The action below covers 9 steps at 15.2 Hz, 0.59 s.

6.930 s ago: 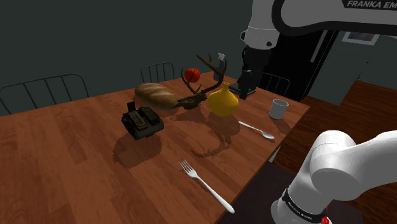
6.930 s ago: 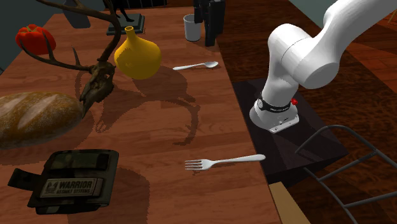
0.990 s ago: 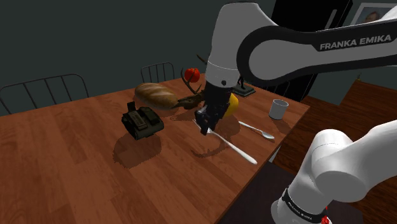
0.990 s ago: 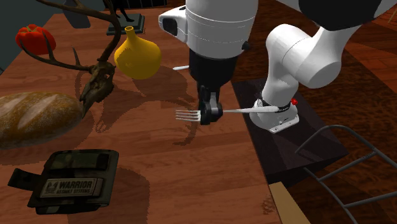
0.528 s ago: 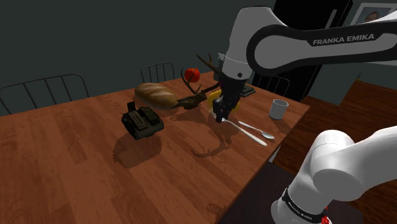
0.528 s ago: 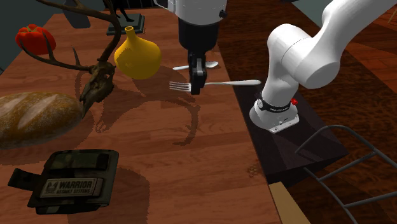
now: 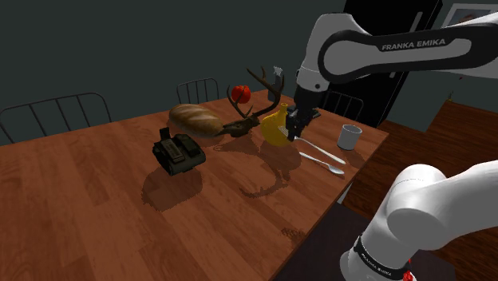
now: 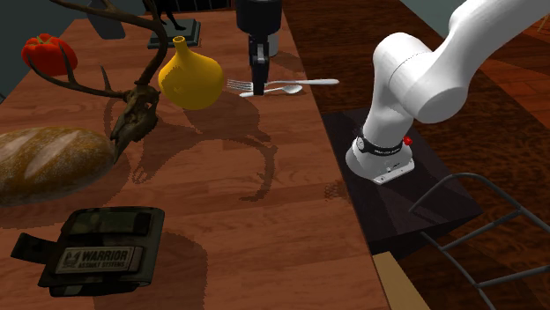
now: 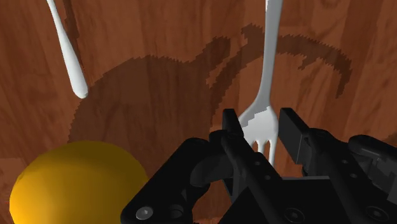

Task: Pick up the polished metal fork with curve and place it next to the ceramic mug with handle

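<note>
The pincer [image 9: 261, 130] is closed narrow on the fork [image 9: 269, 79], its two black fingers clasping the head just behind the tines. The fork is drawn a plain pale grey-white rather than shiny, with four short tines, a narrow neck and a long slim handle that runs straight out past the fingertips. In the second exterior view the pincer [image 8: 258, 84] points down and the fork [image 8: 313, 82] lies about level in it, tines toward the yellow vase [image 8: 189, 79] and handle toward the worktop's edge nearest the stand. It hangs well above the wood, off to one side of a pale spoon [image 8: 284, 89] that lies there. In the shoulder view the pincer [image 7: 294, 128] sits right in front of the vase [image 7: 275, 128], and the fork [image 7: 327, 152] slants from it toward the white mug [image 7: 349, 136], which stands near the handle's end but apart from it, close to the worktop's [image 7: 96, 215] far corner. Farther off along the brown wooden worktop are an antlered skull [image 7: 243, 124], a loaf of bread [image 7: 195, 120] and a dark camouflage pouch [image 7: 179, 153] — all well away from the fork.
</note>
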Motion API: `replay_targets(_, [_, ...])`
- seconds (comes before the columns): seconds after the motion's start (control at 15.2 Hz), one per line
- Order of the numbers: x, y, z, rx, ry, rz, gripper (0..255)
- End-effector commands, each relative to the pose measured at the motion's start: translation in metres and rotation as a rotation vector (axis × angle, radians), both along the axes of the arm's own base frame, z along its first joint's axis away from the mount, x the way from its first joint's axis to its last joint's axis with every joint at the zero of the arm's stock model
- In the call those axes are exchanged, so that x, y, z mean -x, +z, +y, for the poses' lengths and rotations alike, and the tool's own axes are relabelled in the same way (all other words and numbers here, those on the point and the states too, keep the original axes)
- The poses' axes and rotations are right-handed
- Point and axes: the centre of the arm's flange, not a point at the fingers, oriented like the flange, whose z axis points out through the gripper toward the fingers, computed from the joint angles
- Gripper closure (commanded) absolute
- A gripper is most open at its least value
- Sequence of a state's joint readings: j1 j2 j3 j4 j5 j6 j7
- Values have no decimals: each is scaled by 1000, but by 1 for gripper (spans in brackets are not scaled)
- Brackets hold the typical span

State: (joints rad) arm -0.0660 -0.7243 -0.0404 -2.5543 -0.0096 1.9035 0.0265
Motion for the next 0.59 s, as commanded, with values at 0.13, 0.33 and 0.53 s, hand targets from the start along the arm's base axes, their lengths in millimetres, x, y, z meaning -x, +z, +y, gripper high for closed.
replay_targets(0.13, [-1,-2,-54,1,1,0,255])
replay_targets(0.33, [-2,-2,-94,1,1,0,255])
replay_targets(0.53, [-2,-2,-133,1,1,0,255])
